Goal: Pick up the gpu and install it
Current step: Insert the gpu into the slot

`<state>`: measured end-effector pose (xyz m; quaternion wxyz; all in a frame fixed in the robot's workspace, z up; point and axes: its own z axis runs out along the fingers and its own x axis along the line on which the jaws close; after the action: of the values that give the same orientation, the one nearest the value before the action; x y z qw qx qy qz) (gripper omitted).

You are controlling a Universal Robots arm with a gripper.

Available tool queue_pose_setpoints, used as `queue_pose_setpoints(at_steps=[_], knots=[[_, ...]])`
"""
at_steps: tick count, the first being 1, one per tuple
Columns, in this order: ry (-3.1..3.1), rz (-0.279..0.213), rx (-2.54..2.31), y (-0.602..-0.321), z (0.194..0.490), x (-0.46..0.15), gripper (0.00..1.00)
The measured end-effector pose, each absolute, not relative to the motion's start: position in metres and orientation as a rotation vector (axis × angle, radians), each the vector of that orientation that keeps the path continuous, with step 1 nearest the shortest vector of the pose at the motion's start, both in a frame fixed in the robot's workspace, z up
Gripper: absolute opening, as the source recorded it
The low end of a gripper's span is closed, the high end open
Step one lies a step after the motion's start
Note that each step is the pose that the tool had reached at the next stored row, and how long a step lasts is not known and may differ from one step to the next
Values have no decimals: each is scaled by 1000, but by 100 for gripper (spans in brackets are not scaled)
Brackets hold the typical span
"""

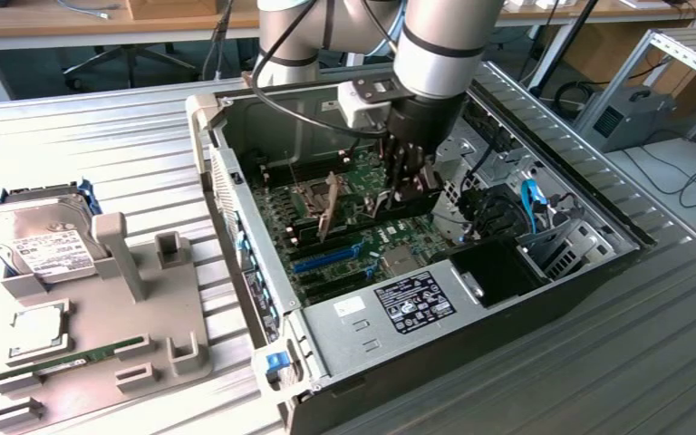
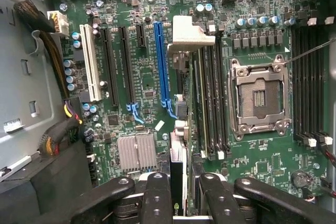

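Note:
The gpu (image 1: 411, 207) hangs upright on its edge inside the open computer case (image 1: 565, 272), just above the motherboard (image 1: 361, 245). My gripper (image 1: 399, 181) reaches down into the case from above and is shut on the card's upper edge. In the wrist view the gpu (image 2: 178, 166) appears edge-on as a thin dark strip between the black fingers (image 2: 157, 198) of my gripper (image 2: 181, 192). It runs parallel to the long blue expansion slot (image 2: 160, 61), close beside it. Whether its lower edge touches the board is not clear.
A grey fixture tray (image 1: 142, 335) at the exterior view's left holds a silver hard drive (image 1: 40, 240), a processor (image 1: 33, 326) and a green memory stick (image 1: 70, 358). Inside the case are the power supply (image 1: 409, 304), blue cables (image 1: 529, 195), the processor socket (image 2: 257, 98) and memory slots (image 2: 212, 103).

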<state>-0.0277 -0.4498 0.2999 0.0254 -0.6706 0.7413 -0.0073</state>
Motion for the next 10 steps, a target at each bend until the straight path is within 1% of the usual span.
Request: queue_pose_setpoints(at_steps=[10], knots=[[2292, -23, -2073, -451, 299, -29, 26]])
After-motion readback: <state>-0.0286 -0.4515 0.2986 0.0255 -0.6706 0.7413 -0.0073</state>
